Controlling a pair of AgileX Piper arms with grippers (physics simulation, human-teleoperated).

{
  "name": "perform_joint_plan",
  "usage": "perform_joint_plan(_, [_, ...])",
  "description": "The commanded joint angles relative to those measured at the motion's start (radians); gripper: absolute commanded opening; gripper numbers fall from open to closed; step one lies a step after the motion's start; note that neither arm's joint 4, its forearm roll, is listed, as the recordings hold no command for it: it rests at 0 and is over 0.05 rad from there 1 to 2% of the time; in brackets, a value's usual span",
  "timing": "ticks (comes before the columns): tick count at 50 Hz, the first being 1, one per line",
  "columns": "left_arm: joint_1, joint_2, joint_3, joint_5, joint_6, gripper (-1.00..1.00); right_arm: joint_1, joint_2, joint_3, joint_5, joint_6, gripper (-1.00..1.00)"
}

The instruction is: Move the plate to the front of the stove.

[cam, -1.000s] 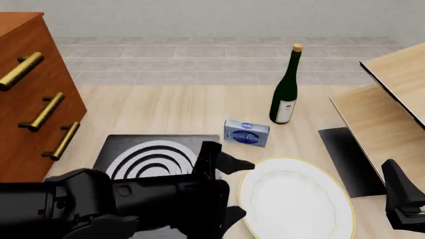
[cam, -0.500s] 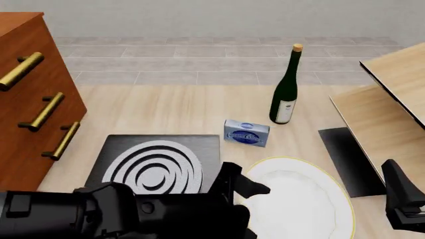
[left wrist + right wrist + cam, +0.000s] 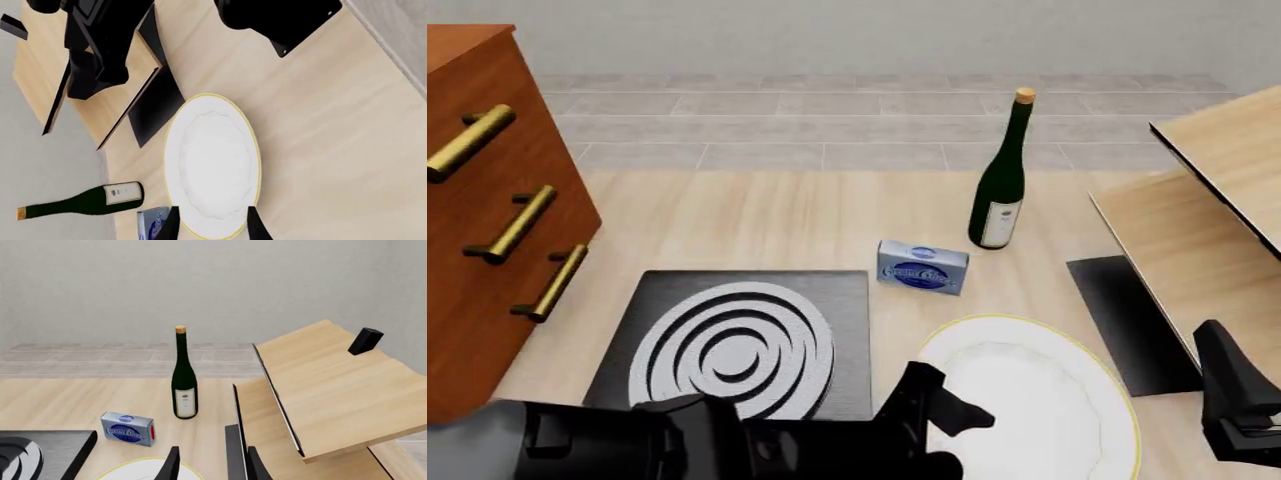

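The white plate [image 3: 1034,400] with its thin gold rim lies on the table to the right of the stove [image 3: 737,345], a black slab with silver rings. My left gripper [image 3: 945,425] is open at the plate's near-left edge. In the left wrist view its fingertips [image 3: 253,225] stand either side of the plate [image 3: 212,162] rim, and I cannot tell whether they touch it. My right gripper [image 3: 1232,405] hangs at the right edge, beyond the plate. It is open [image 3: 212,465], with nothing between its fingers.
A green wine bottle [image 3: 1002,175] stands behind the plate, with a small blue box [image 3: 922,266] in front of it. A black panel [image 3: 1121,320] lies right of the plate under a tilted wooden shelf [image 3: 1208,220]. A wooden drawer cabinet [image 3: 487,200] stands at the left.
My left arm has drawn back toward the near edge and to the right, uncovering the stove. Its gripper now sits at the plate's near-left rim. The right arm and plate have not moved.
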Motion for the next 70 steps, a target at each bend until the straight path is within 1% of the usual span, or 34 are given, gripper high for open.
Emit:
perform_joint_plan(1, [-0.019,0.028,-0.004,-0.015,-0.008,1.00,0.000,0.000,0.000,0.000,0.000,1.00])
perform_joint_plan(19, [-0.031,0.071,-0.012,-0.050,-0.014,1.00,0.000,0.000,0.000,0.000,0.000,1.00])
perform_joint_plan(46, [-0.071,0.133,-0.033,-0.082,-0.048,1.00,0.000,0.000,0.000,0.000,0.000,1.00])
perform_joint_plan(70, [-0.068,0.214,-0.011,-0.165,-0.066,1.00,0.000,0.000,0.000,0.000,0.000,1.00])
